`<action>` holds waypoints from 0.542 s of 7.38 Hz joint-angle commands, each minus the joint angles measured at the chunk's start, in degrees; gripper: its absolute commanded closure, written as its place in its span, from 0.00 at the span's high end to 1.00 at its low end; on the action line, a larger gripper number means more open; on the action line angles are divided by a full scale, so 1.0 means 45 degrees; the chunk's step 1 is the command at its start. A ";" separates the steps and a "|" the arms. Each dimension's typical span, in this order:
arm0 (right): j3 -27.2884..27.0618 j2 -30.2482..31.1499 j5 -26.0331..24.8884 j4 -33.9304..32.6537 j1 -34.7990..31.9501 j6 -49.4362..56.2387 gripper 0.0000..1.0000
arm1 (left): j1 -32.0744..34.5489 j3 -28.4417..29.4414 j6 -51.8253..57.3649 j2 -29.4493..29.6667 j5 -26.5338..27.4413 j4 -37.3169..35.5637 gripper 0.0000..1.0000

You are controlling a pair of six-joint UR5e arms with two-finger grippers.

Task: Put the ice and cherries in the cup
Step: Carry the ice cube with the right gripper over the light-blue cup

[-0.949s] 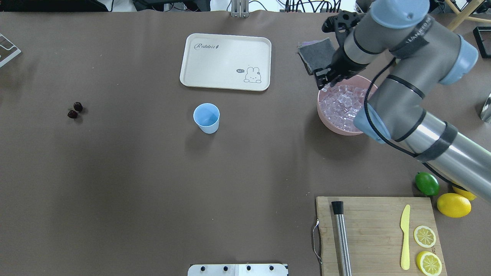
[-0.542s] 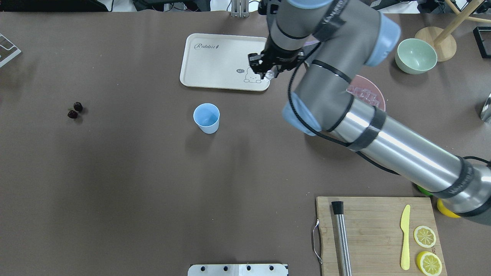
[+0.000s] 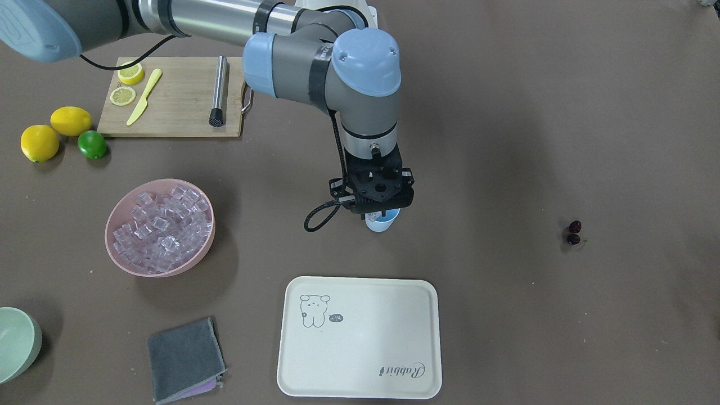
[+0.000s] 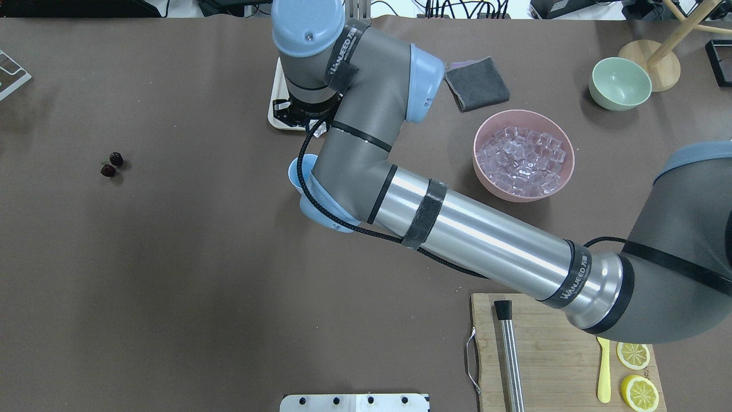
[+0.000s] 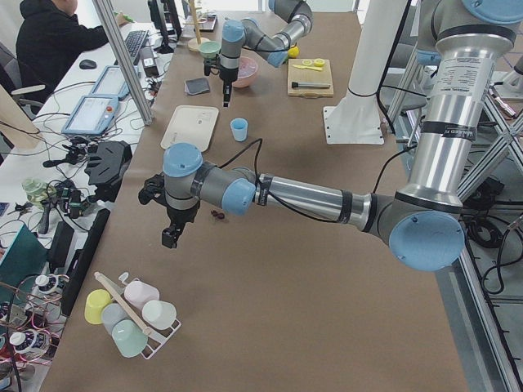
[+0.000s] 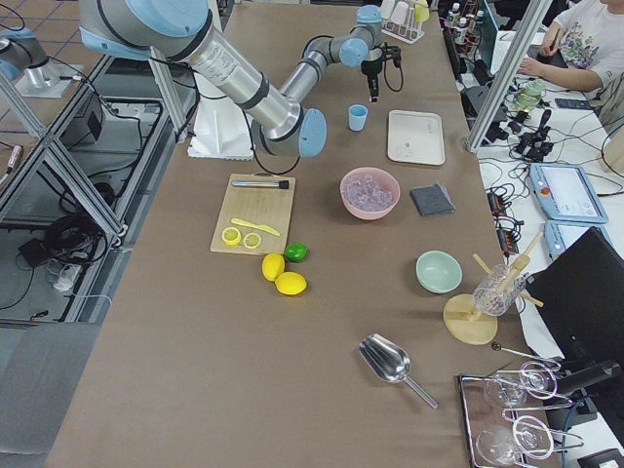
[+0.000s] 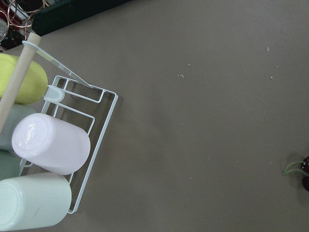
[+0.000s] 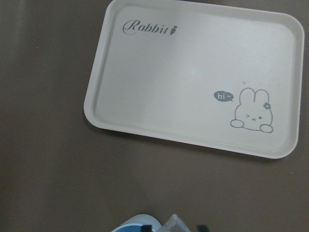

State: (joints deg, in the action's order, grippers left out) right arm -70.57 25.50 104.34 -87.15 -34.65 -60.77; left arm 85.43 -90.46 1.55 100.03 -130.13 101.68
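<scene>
The light blue cup stands mid-table, mostly hidden under my right arm in the overhead view. My right gripper hangs just above the cup's mouth, shut on a clear ice cube. The cube and the cup rim show at the bottom of the right wrist view. More ice fills the pink bowl. The dark cherries lie far to the left, apart from both grippers. My left gripper shows only in the exterior left view, near the cherries; I cannot tell its state.
A cream rabbit tray lies just beyond the cup. A grey cloth and a pale green bowl sit at the back right. A cutting board with muddler, knife and lemon slices is front right. A cup rack is under the left wrist.
My right gripper has lifted an ice cube from the pink bowl and carried it left, across the tray's corner, to just above the cup. The cherries and cup have not moved.
</scene>
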 commanded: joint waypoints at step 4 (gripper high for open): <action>0.0193 0.0192 -0.1175 0.0480 0.1138 -0.0148 0.20 | 0.0000 -0.0229 -0.0033 0.0016 -0.0027 0.0002 0.98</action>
State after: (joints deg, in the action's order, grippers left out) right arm -69.68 26.07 99.45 -85.38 -30.03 -61.50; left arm 85.43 -91.38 1.42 100.11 -130.26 101.71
